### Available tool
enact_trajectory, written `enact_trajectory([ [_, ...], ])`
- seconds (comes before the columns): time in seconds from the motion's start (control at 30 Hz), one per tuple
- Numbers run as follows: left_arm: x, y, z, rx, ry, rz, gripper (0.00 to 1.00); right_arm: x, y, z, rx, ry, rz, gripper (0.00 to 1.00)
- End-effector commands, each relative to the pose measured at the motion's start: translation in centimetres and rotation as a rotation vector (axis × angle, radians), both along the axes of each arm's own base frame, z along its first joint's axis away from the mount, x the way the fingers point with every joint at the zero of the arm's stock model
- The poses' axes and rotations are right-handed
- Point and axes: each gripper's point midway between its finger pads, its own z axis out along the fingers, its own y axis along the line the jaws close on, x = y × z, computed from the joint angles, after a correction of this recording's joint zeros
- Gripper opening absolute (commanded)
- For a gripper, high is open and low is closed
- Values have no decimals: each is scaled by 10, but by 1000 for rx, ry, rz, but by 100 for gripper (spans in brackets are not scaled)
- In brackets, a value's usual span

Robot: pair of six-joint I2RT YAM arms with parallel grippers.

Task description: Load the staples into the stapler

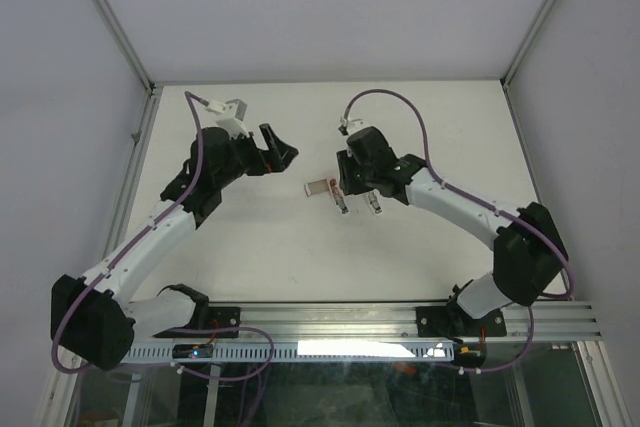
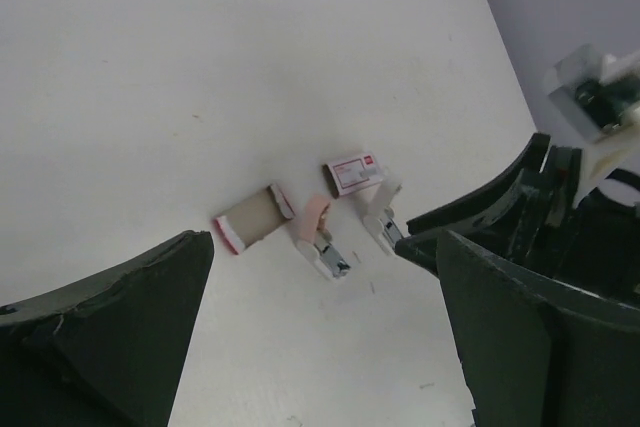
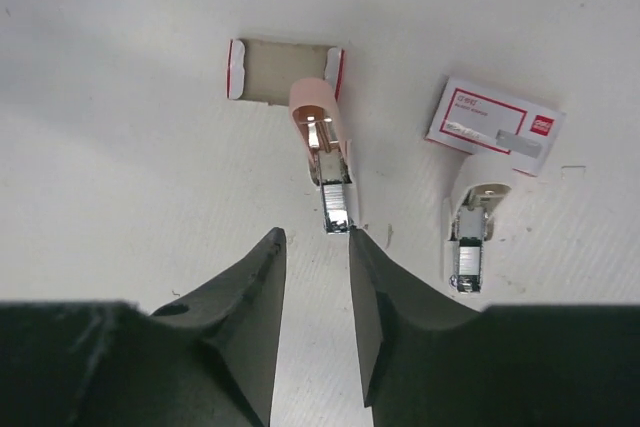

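The flat white table (image 1: 400, 127) carries everything in one small cluster between the two arms. The left arm (image 1: 150, 237) hangs back from that cluster. Its left gripper (image 1: 283, 145) is spread wide and empty, probably to leave room while being near enough to steady a part.

The right arm (image 1: 450, 202) reaches over the cluster. Its right gripper (image 3: 312, 247) shows only a narrow gap with nothing in it, and the tips sit just short of the stapler's metal end, lined up with it.

The red-and-white cardboard sleeve (image 3: 490, 119) lies flat, apart from its greyish-brown inner tray with red ends (image 3: 283, 72), so the box is open for reaching the staples. A white plastic piece with a metal insert (image 3: 470, 237) touches the sleeve's lower edge.

The pink wedge-shaped mini stapler (image 3: 322, 142) lies between tray and white piece, its rounded end at the tray's edge. Its bright metal channel faces up, presumably to take a strip. A loose silvery strip can be picked out on the sleeve.
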Motion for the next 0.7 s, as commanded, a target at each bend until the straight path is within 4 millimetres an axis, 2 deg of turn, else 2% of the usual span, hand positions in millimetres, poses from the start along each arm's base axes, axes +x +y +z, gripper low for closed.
enact_trajectory([
  [0.0, 8, -51, -7, -122, -25, -120, 99, 3, -23, 29, 112, -50, -58, 37],
  [0.1, 18, -74, -34, -127, 23, -173, 99, -5, -34, 23, 179, -43, -65, 42],
  [0.27, 30, -108, -55, -155, 40, -269, 98, -27, -35, 11, 282, -18, -65, 45],
  [0.4, 39, -130, -71, -153, 67, -344, 98, -37, -37, 5, 353, -20, -90, 45],
  [0.5, 45, -138, -93, -144, 121, -358, 98, -44, -35, 1, 390, -16, -74, 46],
  [0.67, 48, -155, -105, -137, 141, -402, 98, -53, -25, -5, 457, 19, -48, 46],
])
